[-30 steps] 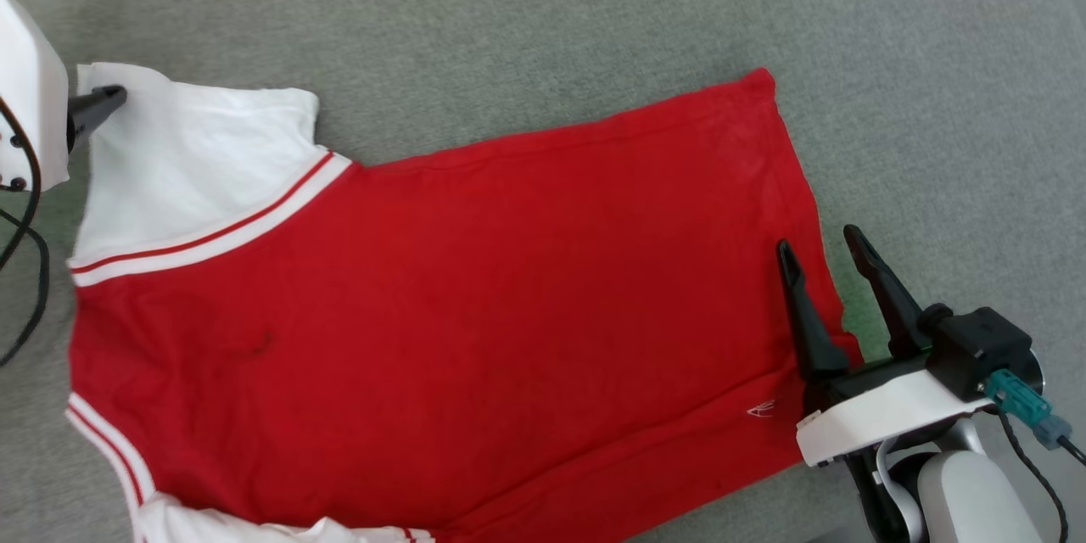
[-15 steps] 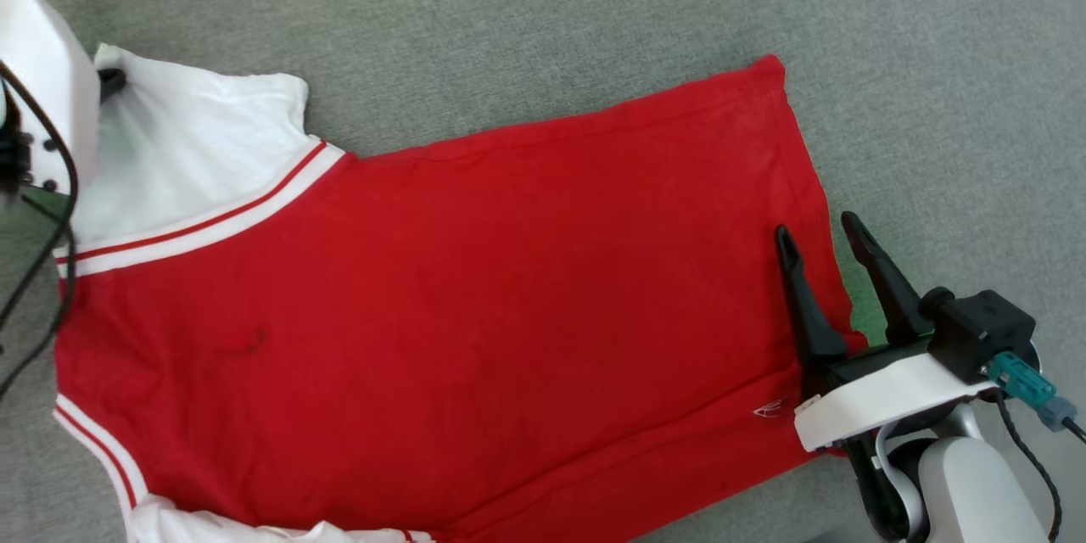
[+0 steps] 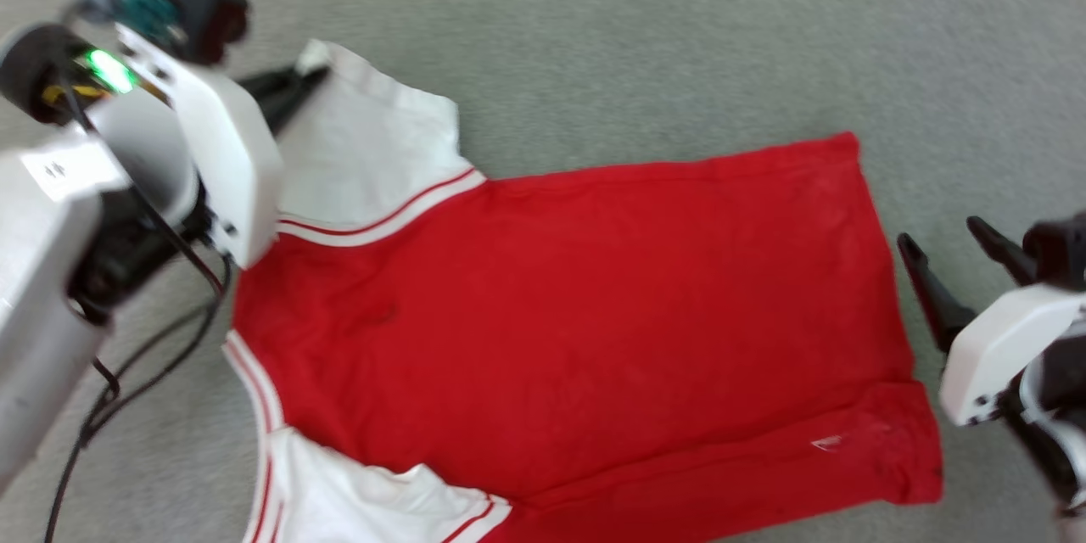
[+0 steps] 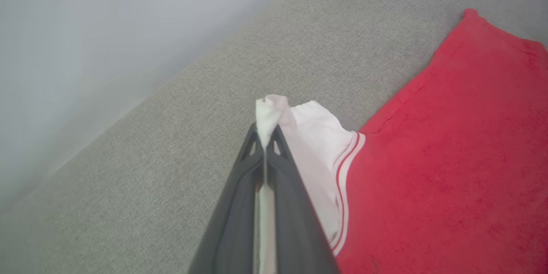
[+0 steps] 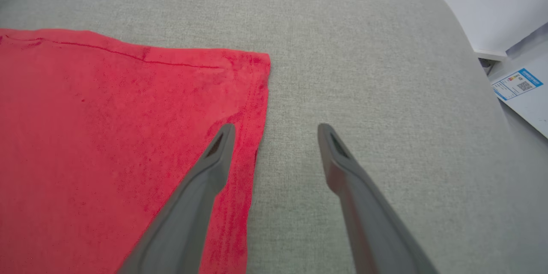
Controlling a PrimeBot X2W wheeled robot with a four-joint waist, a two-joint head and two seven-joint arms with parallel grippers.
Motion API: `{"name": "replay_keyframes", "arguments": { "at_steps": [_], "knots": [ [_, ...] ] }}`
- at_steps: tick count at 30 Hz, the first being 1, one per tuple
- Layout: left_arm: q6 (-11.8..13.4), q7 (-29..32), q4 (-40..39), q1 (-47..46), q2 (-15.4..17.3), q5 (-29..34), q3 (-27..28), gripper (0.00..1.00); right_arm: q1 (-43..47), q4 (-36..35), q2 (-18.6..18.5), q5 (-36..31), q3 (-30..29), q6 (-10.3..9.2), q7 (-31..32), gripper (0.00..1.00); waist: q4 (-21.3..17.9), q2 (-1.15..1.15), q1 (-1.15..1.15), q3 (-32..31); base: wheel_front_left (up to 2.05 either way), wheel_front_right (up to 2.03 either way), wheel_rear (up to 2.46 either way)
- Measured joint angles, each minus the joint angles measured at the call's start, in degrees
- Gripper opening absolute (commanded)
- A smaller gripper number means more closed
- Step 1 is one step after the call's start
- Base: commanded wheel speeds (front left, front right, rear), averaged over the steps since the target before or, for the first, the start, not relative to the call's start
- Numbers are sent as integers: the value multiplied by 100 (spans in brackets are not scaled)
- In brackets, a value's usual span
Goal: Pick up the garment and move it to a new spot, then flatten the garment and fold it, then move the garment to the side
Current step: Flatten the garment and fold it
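A: Where's the shirt (image 3: 577, 297)?
B: Spread on the grey cushion (image 3: 645, 25), plain red side up, body mostly flat. One white sleeve (image 3: 373, 144) is at the far left corner. The second sleeve (image 3: 356, 501) is bunched at the near edge.
A: And the left gripper (image 4: 265, 132)?
B: Fingers pressed together, clamped on the tip of the far white sleeve. A tuft of white cloth pokes out past the fingertips. The tip looks lifted off the cushion, but the head view is blurry there, so I'm not sure.
A: The right gripper (image 5: 276, 127)?
B: Fingers wide apart, nothing in them. It's at the shirt's hem on the right side. One finger is over the red edge, the other over bare cushion. Can't tell if it touches the cloth.
A: Anything else?
B: A black cable (image 3: 89, 424) trails from the left arm over the cushion, near the striped trim (image 3: 250, 373).
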Motion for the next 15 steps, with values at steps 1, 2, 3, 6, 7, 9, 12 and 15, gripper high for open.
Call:
{"name": "replay_keyframes", "arguments": {
  "at_steps": [1, 2, 3, 6, 7, 9, 12, 15],
  "knots": [
    [0, -170, -204, 70, 60, 27, -202, 0, -148, -12, -282, 58, 9, 1, 646, 100, 156, 0, 0, -70, 0, 0, 0],
    [0, -255, -314, 76, 90, 51, -278, 0, -217, -11, -404, 127, 5, 0, 969, 100, 236, 0, 0, -100, 0, 0, 0],
    [0, -333, -404, 79, 122, 51, -328, 0, -292, -1, -499, 205, 13, 0, 1266, 100, 314, 0, 0, -125, 0, 0, 0],
    [0, -524, -713, 119, 188, 52, -443, 0, -510, 80, -694, 526, -3, 0, 2121, 100, 541, 0, 0, -166, 0, 0, 0],
    [0, -577, -798, 146, 207, 53, -465, 0, -594, 101, -776, 584, -7, 1, 2306, 100, 613, 0, 0, -167, 0, 0, 0],
    [0, -653, -966, 179, 223, 77, -508, 0, -820, 196, -929, 658, -36, 0, 2660, 100, 757, 0, 0, -149, 0, 0, 0],
    [0, -747, -1183, 274, 266, 124, -539, 0, -1048, 381, -1082, 666, 18, 0, 3123, 100, 957, 0, 0, -95, 0, 0, 0],
    [27, -864, -1422, 297, 236, 259, -582, 0, -1383, 606, -1271, 627, 38, 0, 3498, 100, 1201, 0, 0, 40, 0, 0, 0]
  ]
}}
